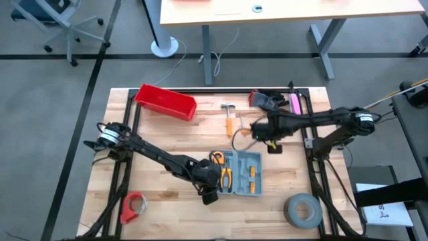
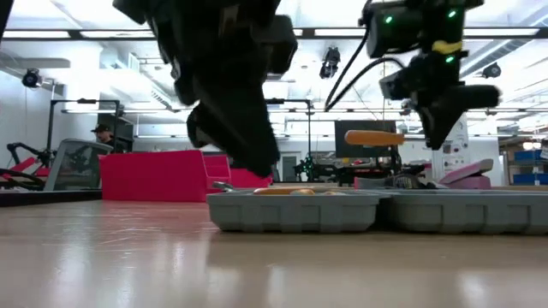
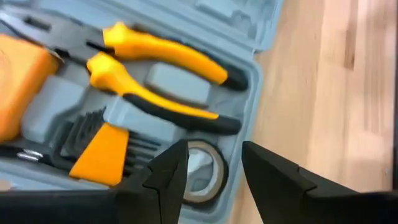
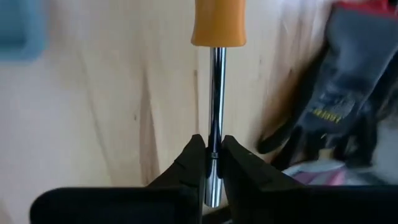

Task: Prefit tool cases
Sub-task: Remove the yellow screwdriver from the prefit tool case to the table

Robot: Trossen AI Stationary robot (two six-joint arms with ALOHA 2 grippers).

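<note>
Left hand (image 3: 214, 177) over flat-lying tool case (image 1: 242, 172)

a yellow mark on the black glove (image 4: 348, 93) is too blurred to read clearly.

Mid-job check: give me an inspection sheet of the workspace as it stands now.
Surface: pale wooden table, black-framed.
Job's things: open grey-blue plastic tool case holding yellow-handled pliers and a small tape ring.
Clutter: red plastic bin, grey tape roll, red tape dispenser, hammer, dark work gloves.
Grippers: left gripper open over the case; right gripper shut on an orange-handled screwdriver, held above the table.
Cables: white cable on floor.
Surroundings: office chair, desk legs; person at far desk.
</note>
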